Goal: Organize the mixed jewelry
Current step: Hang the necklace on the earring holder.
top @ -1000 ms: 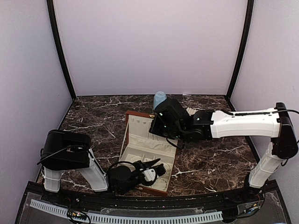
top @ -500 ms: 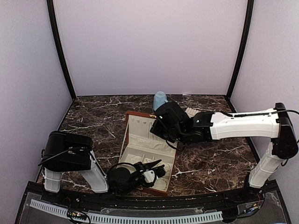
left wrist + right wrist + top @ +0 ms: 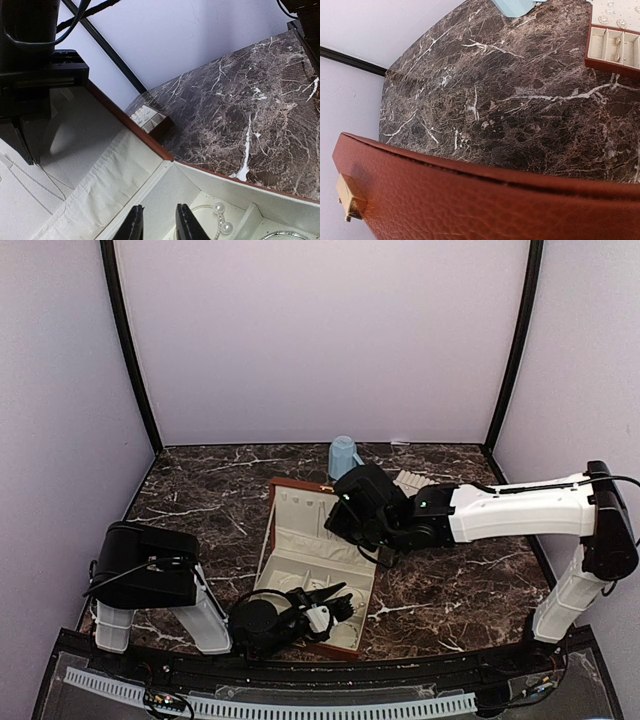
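The reddish-brown jewelry box (image 3: 340, 640) lies open, showing its cream lining. My left gripper (image 3: 340, 602) hovers low over its near compartments. In the left wrist view, this gripper (image 3: 157, 227) has its fingers a little apart with only cream lining between them. Beside them lie mixed jewelry pieces: a pearl piece (image 3: 218, 207) and a silvery ring (image 3: 285, 234). A thin chain (image 3: 25, 182) rests on the lid lining. My right gripper (image 3: 347, 523) sits at the box's far right edge. Its fingers are shut, and brown leather with a gold clasp (image 3: 347, 202) fills the lower part of its wrist view.
A blue mug (image 3: 343, 454) stands behind the box, also in the right wrist view as the mug (image 3: 512, 6). A cream slotted tray (image 3: 410, 480) with small studs lies right of it; the same tray (image 3: 615, 47) shows compartments. Dark marble table (image 3: 450, 580) runs to the right.
My right arm has slid slightly nearer and lower over the box, uncovering more of the blue mug. The left gripper has stayed put.
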`<state>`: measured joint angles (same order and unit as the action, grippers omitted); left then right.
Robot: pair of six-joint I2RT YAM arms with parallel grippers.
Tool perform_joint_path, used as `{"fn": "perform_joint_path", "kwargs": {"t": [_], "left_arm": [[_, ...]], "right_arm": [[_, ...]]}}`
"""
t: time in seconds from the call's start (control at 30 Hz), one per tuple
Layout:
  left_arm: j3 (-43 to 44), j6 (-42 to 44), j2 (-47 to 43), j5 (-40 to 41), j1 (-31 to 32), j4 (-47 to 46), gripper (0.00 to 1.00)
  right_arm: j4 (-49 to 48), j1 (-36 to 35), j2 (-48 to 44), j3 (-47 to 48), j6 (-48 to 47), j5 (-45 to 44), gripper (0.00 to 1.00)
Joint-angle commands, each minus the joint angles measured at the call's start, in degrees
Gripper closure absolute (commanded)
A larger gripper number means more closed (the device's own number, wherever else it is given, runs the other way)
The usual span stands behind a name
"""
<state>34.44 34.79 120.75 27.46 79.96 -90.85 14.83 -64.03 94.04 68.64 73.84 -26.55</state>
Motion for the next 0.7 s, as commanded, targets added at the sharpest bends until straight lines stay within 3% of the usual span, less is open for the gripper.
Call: {"fn": "perform_joint_path", "kwargs": {"t": [0.0,0.37,0.67], "left_arm": [[-1.4,-1.4,1.0,-0.3,1.6,-0.6,0.75],[-2.1,-2.6,1.2,-0.6,1.6,-0.7,0.75],[-2.5,-2.9,1.5,-1.4,1.5,-1.3,0.75]], "right_arm": [[-5.1,1.0,-0.6,-0.5,-5.9,0.8,1.00],[-11.8,0.7,-0.9,-0.7,-10.5,2.0,1.00],[-14.2,0.8,-1.3,-2.1,-6.8,-1.7,1.00]]}}
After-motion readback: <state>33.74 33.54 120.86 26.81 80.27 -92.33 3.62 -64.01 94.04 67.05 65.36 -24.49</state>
